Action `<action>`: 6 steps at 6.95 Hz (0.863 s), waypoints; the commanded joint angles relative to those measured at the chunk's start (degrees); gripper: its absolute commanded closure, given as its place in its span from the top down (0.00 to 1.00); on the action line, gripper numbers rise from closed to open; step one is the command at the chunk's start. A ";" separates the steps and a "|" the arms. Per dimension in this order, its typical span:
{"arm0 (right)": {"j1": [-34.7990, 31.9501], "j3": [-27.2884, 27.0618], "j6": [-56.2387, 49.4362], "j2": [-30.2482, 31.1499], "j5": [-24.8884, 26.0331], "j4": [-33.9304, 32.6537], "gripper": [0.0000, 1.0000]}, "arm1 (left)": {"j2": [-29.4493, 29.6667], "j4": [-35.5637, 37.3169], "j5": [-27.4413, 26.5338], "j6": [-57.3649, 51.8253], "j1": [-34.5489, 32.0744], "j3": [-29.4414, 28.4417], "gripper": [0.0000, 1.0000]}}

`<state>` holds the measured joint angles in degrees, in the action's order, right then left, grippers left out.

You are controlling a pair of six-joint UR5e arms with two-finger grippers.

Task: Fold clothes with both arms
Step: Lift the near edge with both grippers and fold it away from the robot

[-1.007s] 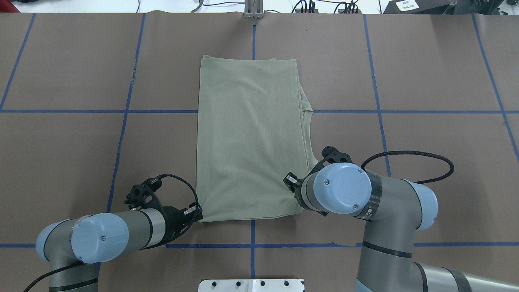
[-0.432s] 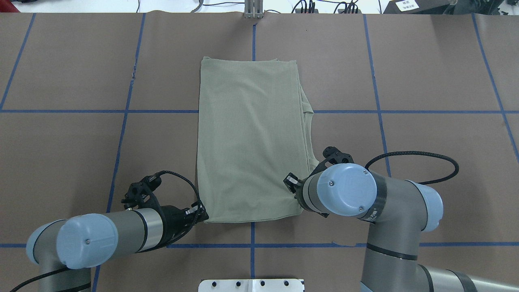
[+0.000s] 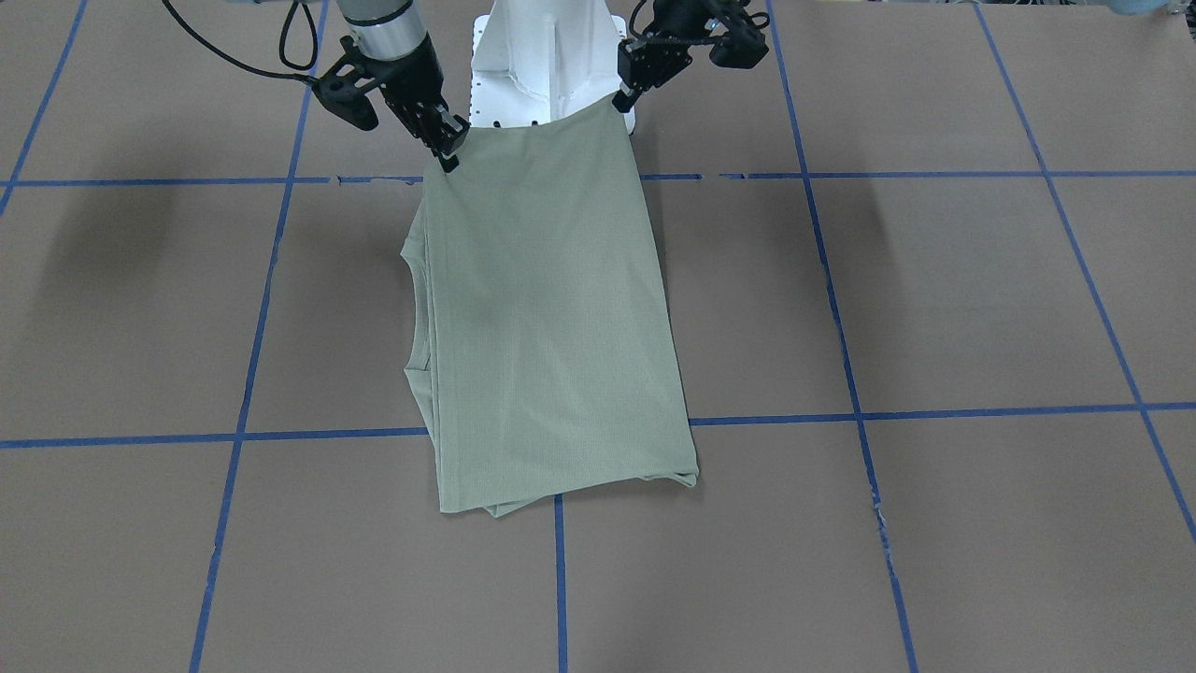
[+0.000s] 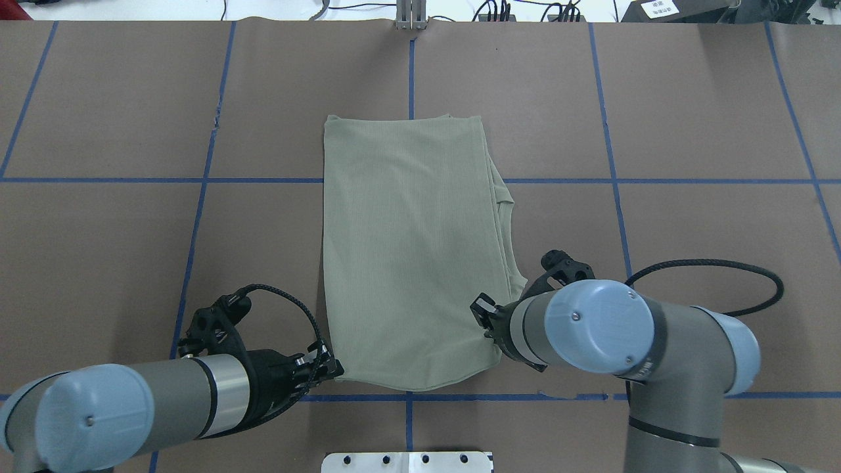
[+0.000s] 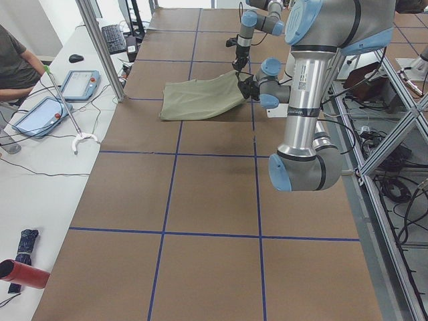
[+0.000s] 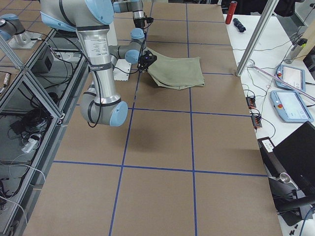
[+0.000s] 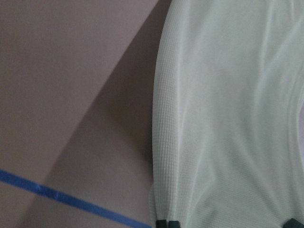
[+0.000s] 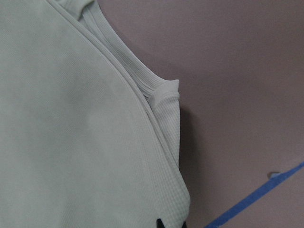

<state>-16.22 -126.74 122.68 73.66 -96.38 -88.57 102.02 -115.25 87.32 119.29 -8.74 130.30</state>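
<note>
The sage-green shirt [image 4: 407, 249] lies folded into a long rectangle on the brown table, its collar edge sticking out on the right side in the overhead view. My left gripper [image 4: 332, 369] is shut on the near left corner. My right gripper [image 4: 491, 325] is shut on the near right corner. In the front-facing view the shirt [image 3: 551, 318] has its near edge lifted off the table between the left gripper [image 3: 621, 98] and the right gripper [image 3: 448, 154]; the far end rests flat. The wrist views show cloth [image 7: 228, 118] [image 8: 71, 118] hanging from the fingertips.
The white pedestal base [image 3: 547, 56] stands right behind the lifted edge. Blue tape lines [image 4: 197, 180] grid the table. A metal post [image 4: 411, 16] stands at the far edge. An operator [image 5: 13, 63], tablets and cables sit on the white side bench.
Both grippers have drawn back toward the robot's base with the near corners held. The whole shirt has slid a little toward the robot, and its near edge now sags between them.
</note>
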 commanded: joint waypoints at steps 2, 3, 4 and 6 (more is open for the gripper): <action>-6.94 0.22 -1.37 -4.99 -4.34 -4.51 0.00 | 4.83 3.98 0.31 -1.41 -6.85 0.43 0.00; -9.85 6.01 -6.52 -9.19 -4.34 -4.25 0.00 | 7.73 4.50 1.36 -5.78 -10.90 -5.00 0.00; -13.62 11.20 -9.44 -11.93 -5.13 -3.99 0.00 | 8.89 4.51 2.24 -9.04 -14.16 -8.10 0.00; -18.65 22.53 -13.15 -17.82 -9.08 -0.07 0.00 | 13.00 3.46 2.42 -14.94 -19.27 -18.44 0.00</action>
<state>-32.08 -111.19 111.52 59.23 -103.80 -91.60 112.21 -111.38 89.60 107.70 -24.91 118.11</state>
